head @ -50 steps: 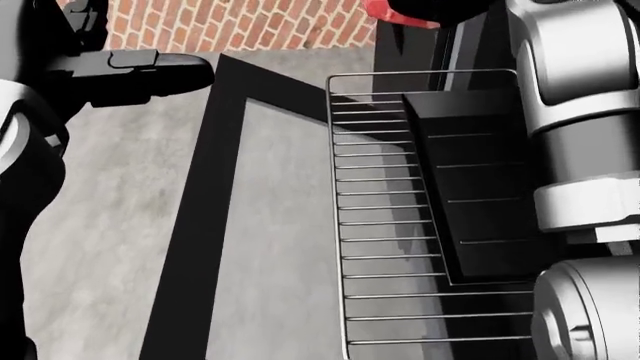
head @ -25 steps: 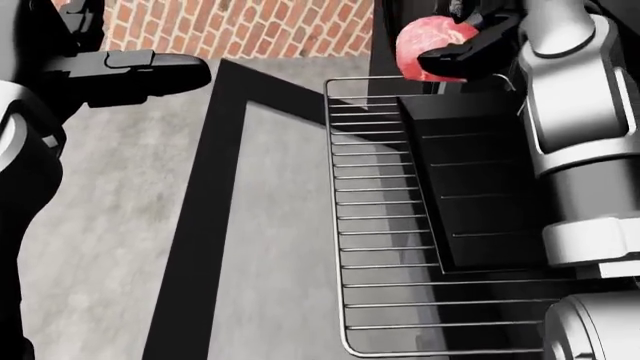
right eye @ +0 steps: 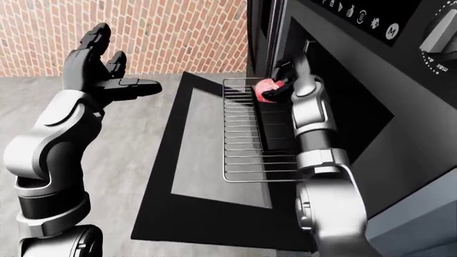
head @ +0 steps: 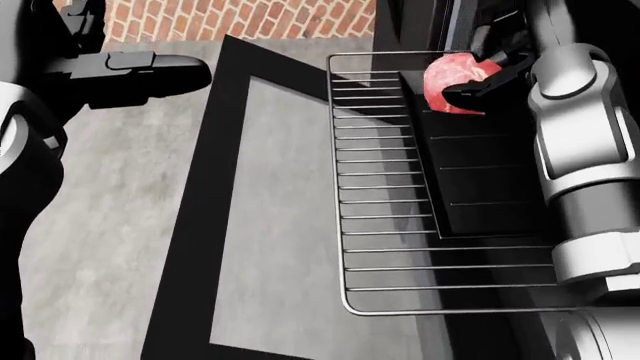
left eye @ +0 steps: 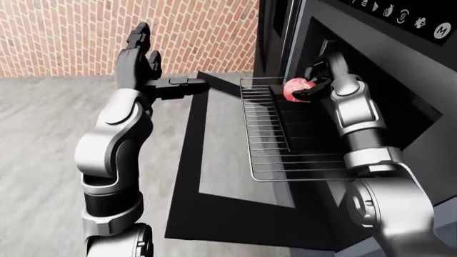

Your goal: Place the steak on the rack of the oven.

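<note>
The red and pink steak is held in my right hand, whose dark fingers close round it. It hangs just above the far right part of the wire oven rack, which is pulled out over the open oven door. In the left-eye view the steak sits at the mouth of the oven cavity. My left hand is raised with fingers spread, empty, far to the left of the rack.
A dark tray lies on the rack's right side. The oven's control panel runs above the cavity. A brick wall stands behind, over a grey floor.
My right hand has brought the steak down from the picture's top edge to just above the rack. The head camera has shifted slightly. The left arm has not moved.
</note>
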{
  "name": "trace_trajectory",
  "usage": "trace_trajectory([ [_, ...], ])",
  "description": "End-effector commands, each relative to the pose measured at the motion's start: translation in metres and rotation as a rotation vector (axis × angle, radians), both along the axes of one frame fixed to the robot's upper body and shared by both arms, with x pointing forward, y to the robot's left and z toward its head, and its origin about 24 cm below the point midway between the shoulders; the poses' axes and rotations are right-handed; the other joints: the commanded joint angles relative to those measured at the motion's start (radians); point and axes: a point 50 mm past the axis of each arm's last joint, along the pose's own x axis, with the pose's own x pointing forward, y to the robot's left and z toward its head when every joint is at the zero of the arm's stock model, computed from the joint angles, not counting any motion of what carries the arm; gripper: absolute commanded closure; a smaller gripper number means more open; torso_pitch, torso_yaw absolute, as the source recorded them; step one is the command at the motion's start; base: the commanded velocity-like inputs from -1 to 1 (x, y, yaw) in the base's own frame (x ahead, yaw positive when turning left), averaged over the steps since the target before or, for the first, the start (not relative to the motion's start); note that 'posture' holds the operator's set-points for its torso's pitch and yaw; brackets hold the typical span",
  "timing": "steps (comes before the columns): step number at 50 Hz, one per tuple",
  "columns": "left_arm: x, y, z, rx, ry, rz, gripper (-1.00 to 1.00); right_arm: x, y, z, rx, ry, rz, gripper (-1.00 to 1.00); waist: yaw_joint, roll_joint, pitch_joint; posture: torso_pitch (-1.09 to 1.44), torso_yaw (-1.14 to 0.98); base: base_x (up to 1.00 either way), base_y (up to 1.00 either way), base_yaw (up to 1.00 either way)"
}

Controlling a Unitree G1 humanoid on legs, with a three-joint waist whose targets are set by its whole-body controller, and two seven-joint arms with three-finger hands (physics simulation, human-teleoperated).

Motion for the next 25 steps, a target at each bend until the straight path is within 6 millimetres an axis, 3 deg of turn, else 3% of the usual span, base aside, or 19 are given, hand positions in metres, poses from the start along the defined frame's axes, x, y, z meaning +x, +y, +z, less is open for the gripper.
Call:
trace_trajectory([
  [1,-0.005,0.0,0.019,0.0,-0.093,-0.001,-1.0,-0.001,0.003,0.034,-0.017,-0.138,0.015,1.0,0.0,-0.003,-0.033,0.0,0.0,0.0,0.0,0.0],
  [25,-0.005,-0.001,0.019,-0.001,-0.093,-0.001,-1.0,-0.002,-0.011,0.013,-0.022,-0.122,-0.037,1.0,0.003,-0.006,-0.045,0.0,0.0,0.0,0.0,0.0],
])
